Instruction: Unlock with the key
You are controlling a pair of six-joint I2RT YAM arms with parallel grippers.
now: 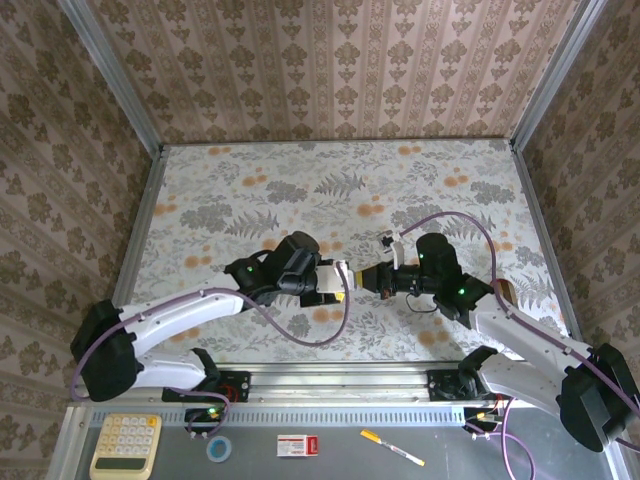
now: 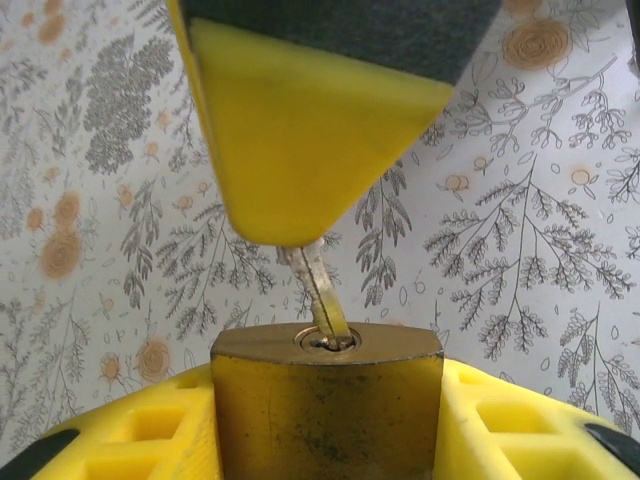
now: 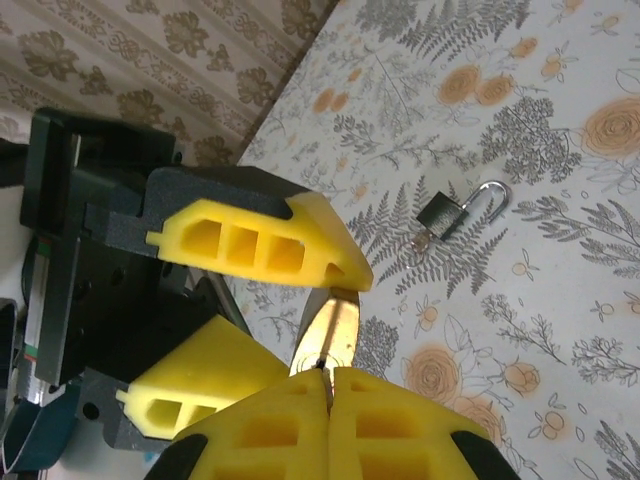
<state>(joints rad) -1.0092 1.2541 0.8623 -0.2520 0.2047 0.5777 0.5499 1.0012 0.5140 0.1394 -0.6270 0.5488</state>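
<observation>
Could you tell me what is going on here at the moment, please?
The two arms meet above the table. The left hand grips a brass padlock, its keyhole turned toward the right hand, which pinches the key. The key's silvery blade is tilted, with its tip in the keyhole and most of it outside, so the unlocking turn is not yet made. A small dark padlock lies on the table beyond them.
</observation>
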